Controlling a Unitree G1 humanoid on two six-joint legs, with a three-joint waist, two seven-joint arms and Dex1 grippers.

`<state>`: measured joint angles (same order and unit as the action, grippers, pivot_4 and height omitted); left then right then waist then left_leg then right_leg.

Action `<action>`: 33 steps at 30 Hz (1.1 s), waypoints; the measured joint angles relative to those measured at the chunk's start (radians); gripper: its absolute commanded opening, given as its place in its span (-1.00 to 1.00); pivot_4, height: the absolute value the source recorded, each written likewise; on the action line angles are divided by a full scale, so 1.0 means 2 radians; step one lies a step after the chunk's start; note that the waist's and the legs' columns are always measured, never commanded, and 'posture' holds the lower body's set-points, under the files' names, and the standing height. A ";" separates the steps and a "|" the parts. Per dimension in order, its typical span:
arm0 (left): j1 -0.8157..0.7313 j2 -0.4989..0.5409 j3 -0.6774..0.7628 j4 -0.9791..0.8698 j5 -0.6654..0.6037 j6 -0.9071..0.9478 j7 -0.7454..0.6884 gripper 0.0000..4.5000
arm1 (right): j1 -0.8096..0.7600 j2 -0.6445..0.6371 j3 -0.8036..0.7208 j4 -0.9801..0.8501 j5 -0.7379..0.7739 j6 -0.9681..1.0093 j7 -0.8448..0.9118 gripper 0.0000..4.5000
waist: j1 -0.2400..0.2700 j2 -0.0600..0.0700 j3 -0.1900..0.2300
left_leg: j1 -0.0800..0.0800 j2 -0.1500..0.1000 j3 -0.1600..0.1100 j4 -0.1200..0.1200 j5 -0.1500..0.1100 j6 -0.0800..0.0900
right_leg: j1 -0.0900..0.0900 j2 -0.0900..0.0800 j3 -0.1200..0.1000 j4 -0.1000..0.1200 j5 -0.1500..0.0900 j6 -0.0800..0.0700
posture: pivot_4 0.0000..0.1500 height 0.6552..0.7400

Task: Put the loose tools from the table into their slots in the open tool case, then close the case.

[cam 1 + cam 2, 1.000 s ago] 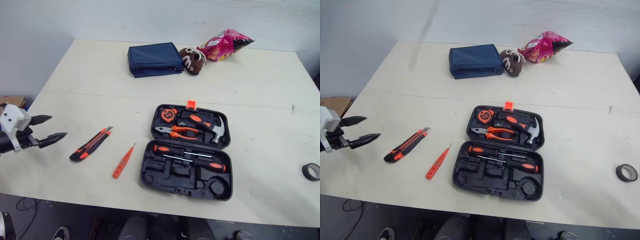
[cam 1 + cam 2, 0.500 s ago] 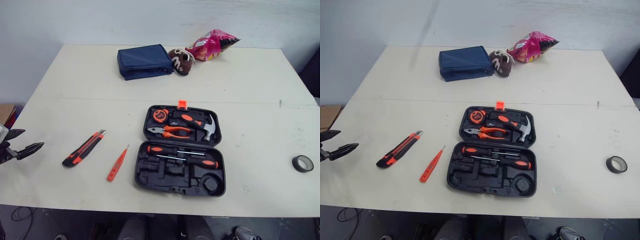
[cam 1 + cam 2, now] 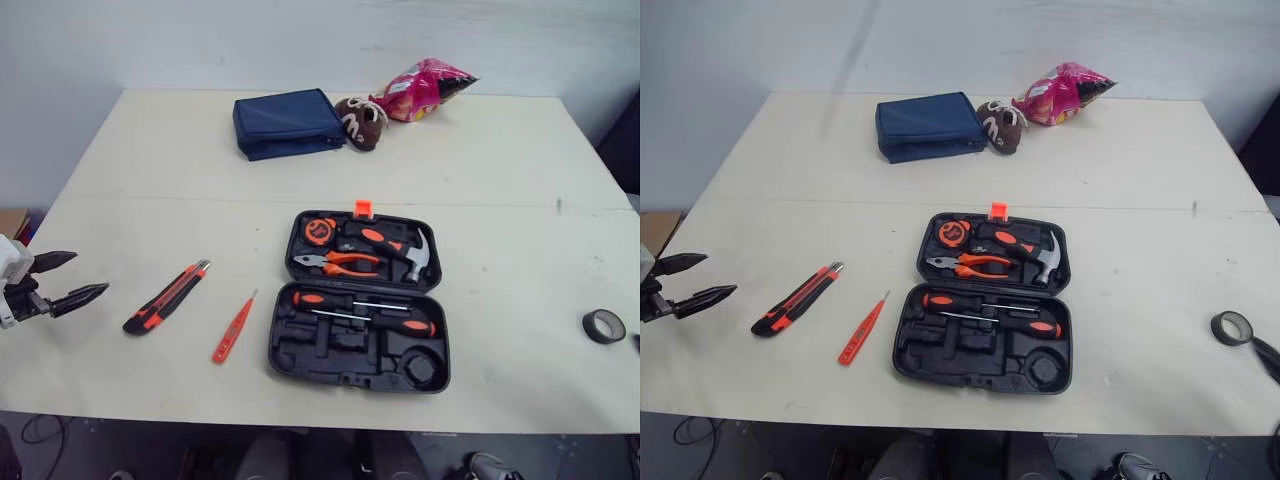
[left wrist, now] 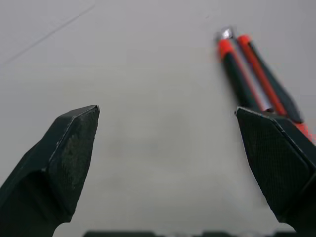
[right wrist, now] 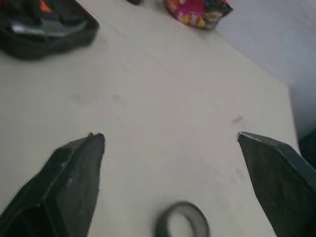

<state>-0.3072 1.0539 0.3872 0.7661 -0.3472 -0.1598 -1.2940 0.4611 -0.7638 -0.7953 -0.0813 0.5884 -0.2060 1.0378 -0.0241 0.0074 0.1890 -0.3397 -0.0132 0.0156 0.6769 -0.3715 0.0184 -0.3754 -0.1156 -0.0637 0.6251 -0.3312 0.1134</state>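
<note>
Black-fingered left gripper [image 3: 85,275] hangs open-jawed near the utility knife [image 3: 167,297] on the table [image 3: 150,160]; the right gripper [image 5: 170,138] gapes above the tape roll [image 5: 183,220]. The knife looks light, stiff and slick, so pinch it mid-body. Beyond lie the tester screwdriver [image 3: 233,328], then the open tool case [image 3: 283,355].

Plain lab-like room: cream table [image 3: 150,150] before a bare white wall [image 3: 150,40], with tool case [image 3: 345,384], snack bag [image 3: 425,88].

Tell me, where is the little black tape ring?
The tape ring lies flat on the table near its right edge, well right of the open tool case, just ahead of the open right gripper.
</note>
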 measured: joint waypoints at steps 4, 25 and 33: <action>0.105 -0.018 0.016 -0.153 -0.035 0.083 0.008 1.00 | -0.010 0.019 0.026 -0.082 0.057 0.024 0.021 0.99 | -0.002 0.000 0.000 | 0.000 0.000 0.000 0.000 -0.001 0.001 | 0.000 0.000 0.000 -0.001 0.000 0.000 | 1.00 1.00; 0.178 -0.075 0.003 -0.443 -0.050 0.297 0.177 1.00 | -0.084 0.057 0.179 -0.159 0.066 0.026 0.089 0.99 | 0.012 -0.001 -0.001 | 0.000 0.000 -0.001 0.002 -0.001 0.000 | 0.001 0.000 0.000 -0.002 -0.001 -0.001 | 1.00 1.00; 0.250 -0.098 0.014 -0.579 -0.110 0.364 0.179 1.00 | -0.080 0.071 0.182 -0.133 0.051 0.014 0.107 0.99 | 0.011 -0.001 0.000 | 0.000 0.001 -0.001 0.002 -0.001 0.000 | 0.001 0.000 0.000 -0.003 -0.001 -0.001 | 1.00 1.00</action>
<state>0.1925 0.8571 0.4147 -0.3920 -0.5674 0.5678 -0.9354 0.3018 -0.6220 -0.4320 -0.3471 0.6905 -0.1781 1.2525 -0.0027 0.0052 0.1881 -0.3401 -0.0119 0.0129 0.6817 -0.3736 0.0184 -0.3727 -0.1150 -0.0637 0.6200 -0.3326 0.1109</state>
